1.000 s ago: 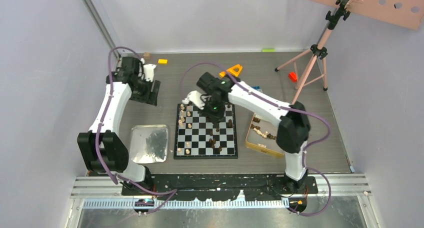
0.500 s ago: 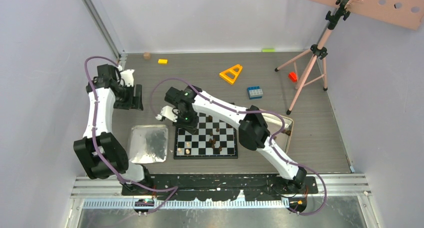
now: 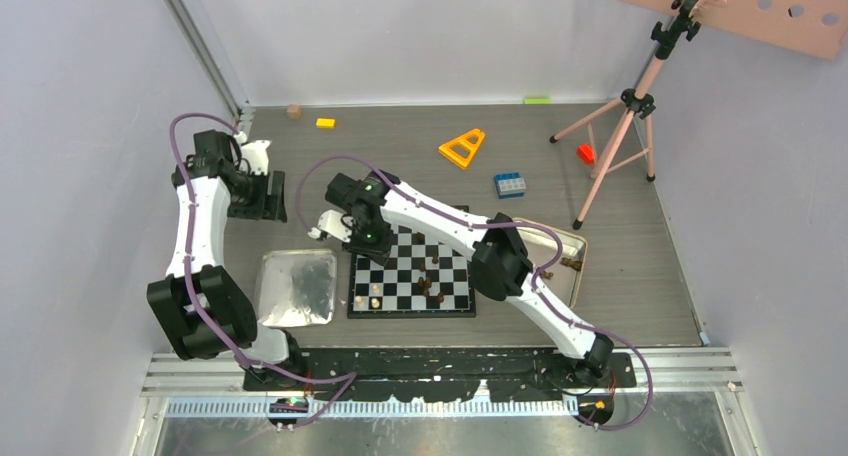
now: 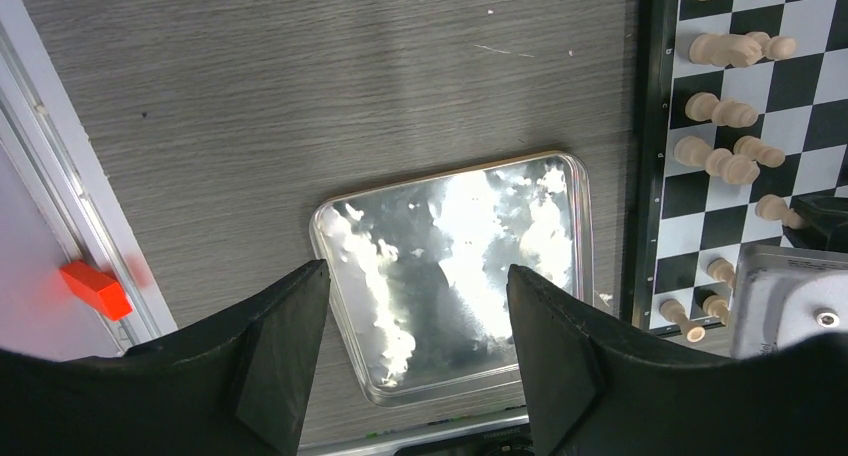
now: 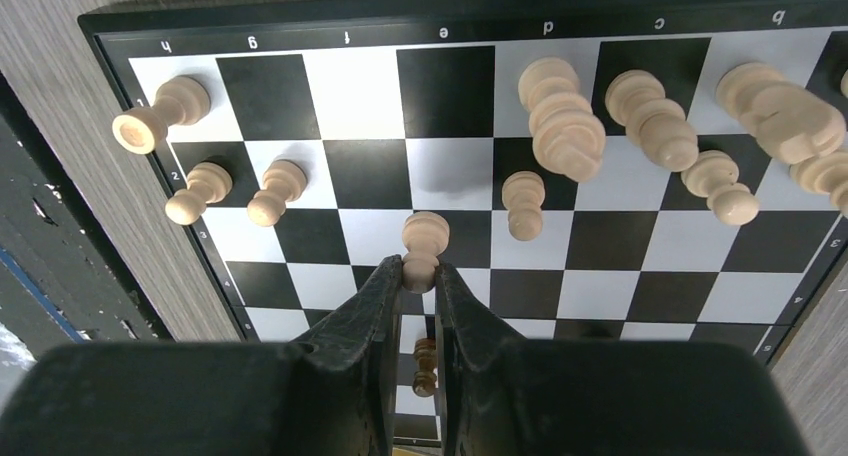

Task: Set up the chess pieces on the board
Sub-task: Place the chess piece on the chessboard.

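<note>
Grey tabletop [image 3: 400, 136]: left jaws gape near the tray [image 4: 450, 266], right jaws pinch 1 tan pawn [image 5: 424, 238] over the board [image 5: 445, 76].

Light: bright, even, from overhead; faint soft shadows on the table [image 3: 400, 136].
Glare: silver tray [image 4: 450, 266] shows blown-out white patches in the left wrist view.
Focus: board [image 5: 440, 76] sharp; left gripper [image 4: 415, 268] and right gripper [image 5: 420, 273], near the lens, dark and soft-edged.
Distortion: chess pieces [image 5: 560, 116] lean outward toward the frame edges.
Top view: coarse.

Tray [image 3: 281, 276] left of board [image 3: 396, 277]
</note>
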`<state>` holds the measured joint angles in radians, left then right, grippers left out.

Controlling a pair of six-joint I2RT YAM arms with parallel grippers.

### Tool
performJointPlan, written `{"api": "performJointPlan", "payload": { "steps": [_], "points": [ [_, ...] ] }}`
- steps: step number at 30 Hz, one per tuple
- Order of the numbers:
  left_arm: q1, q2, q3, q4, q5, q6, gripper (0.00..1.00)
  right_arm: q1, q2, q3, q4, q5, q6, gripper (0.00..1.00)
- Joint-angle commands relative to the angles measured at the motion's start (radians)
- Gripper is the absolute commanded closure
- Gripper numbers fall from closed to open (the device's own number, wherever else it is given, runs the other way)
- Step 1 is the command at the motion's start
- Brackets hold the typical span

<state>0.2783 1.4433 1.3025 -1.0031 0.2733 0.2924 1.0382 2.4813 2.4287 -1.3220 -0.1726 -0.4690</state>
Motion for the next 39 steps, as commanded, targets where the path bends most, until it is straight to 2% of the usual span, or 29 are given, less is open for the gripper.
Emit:
{"api": "performJointPlan", "payload": {
  "steps": [1,19,28,39],
  "points": [
    [0.012,-0.029,-0.003,0.003,0.026,0.020,0.32,0.013,0.033,0.059,-0.018,0.017,-0.017,0.95],
    [0.013,-0.016,-0.009,0.003,0.043,0.033,0.33,0.025,0.077,0.093,-0.016,0.040,-0.022,0.93],
    [0.013,-0.010,-0.008,-0.002,0.053,0.033,0.34,0.025,0.075,0.089,-0.012,0.056,-0.010,0.74],
    [0.013,-0.011,0.002,-0.018,0.064,0.036,0.34,0.026,0.049,0.085,-0.002,0.059,0.015,0.58]
  ]
}}
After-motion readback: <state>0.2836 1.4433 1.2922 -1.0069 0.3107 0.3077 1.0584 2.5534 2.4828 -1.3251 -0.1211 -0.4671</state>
